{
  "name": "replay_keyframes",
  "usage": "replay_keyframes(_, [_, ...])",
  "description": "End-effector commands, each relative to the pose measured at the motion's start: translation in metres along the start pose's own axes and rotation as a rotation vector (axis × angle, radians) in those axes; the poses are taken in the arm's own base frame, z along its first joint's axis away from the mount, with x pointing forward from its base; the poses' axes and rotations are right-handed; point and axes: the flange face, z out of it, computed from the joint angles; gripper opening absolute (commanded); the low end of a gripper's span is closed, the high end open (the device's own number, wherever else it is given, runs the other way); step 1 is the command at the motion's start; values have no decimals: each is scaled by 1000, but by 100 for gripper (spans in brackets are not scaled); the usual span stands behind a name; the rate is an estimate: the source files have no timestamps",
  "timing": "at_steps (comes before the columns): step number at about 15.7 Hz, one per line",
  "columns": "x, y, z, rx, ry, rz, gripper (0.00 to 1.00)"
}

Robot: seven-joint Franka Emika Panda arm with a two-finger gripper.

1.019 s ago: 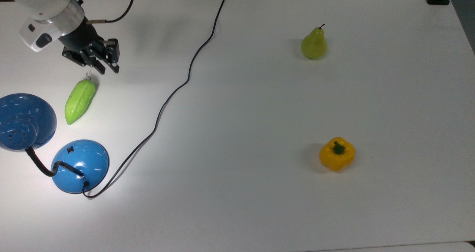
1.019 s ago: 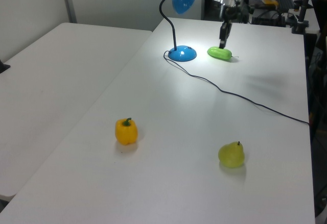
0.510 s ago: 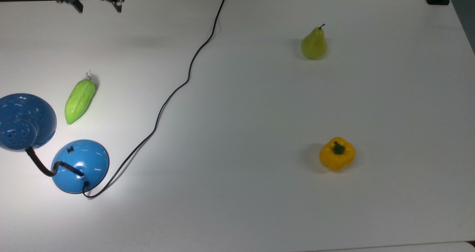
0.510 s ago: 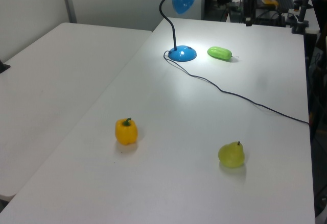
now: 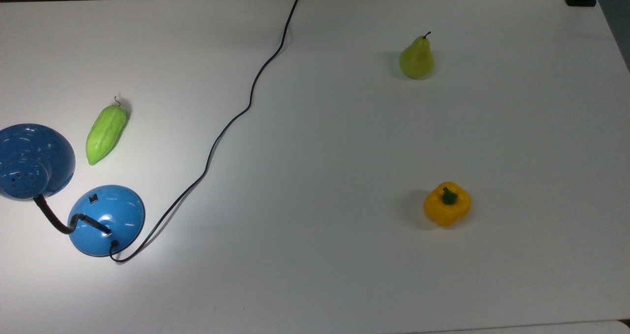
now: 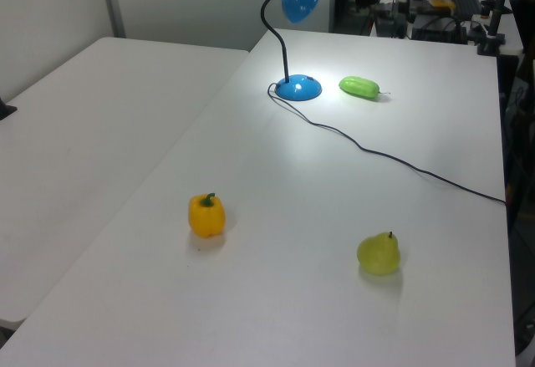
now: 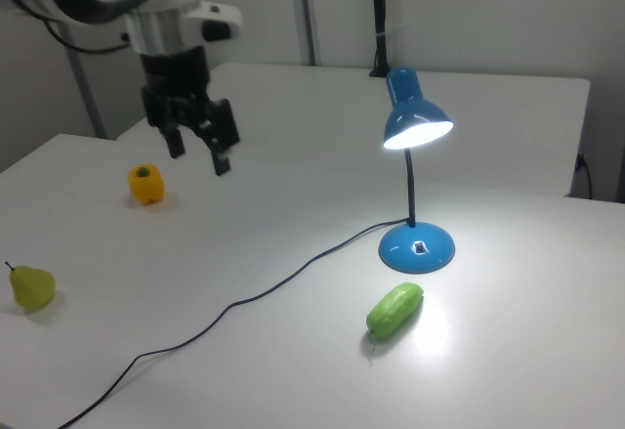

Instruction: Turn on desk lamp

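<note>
The desk lamp stands at the top view's left, with its blue domed base (image 5: 106, 219) and blue shade (image 5: 32, 159) joined by a black bendy neck. A small black switch (image 5: 92, 198) sits on the base. In the right view the shade (image 7: 415, 116) glows and throws a bright patch on the table around the base (image 7: 417, 247). The black cord (image 5: 231, 120) snakes from the base to the table's far edge. My gripper (image 7: 200, 155) hangs open and empty high above the table, well off to the right view's left of the lamp.
A green gourd (image 5: 106, 133) lies beside the lamp base. A pear (image 5: 416, 58) and a yellow bell pepper (image 5: 447, 204) stand on the top view's right half. A second white table (image 6: 92, 133) adjoins on the left view's left.
My gripper has lifted away from above the green gourd and passed out of the top view over the far edge. The lamp and the other objects have not moved.
</note>
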Motion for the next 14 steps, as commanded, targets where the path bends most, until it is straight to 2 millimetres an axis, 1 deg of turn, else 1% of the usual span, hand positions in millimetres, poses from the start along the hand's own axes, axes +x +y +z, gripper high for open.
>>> replay_keyframes(1, [-18, -33, -13, 82, 20, 67, 100])
replay_keyframes(2, [-17, -43, -13, 84, 29, 60, 100])
replay_keyframes(3, [-15, -58, -14, 85, 52, 40, 100])
replay_keyframes(4, [-13, -69, -14, 85, 70, 22, 100])
replay_keyframes(5, [-8, -76, -11, 86, 84, -1, 100])
replay_keyframes(7, [1, -84, -3, 79, 113, -48, 100])
replay_keyframes(9, [11, -86, 8, 71, 124, -109, 100])
replay_keyframes(11, [18, -84, 13, 34, 140, -169, 100])
replay_keyframes(13, [15, -84, 12, 20, 131, -212, 100])
replay_keyframes(14, [14, -83, 13, 20, 127, -203, 100])
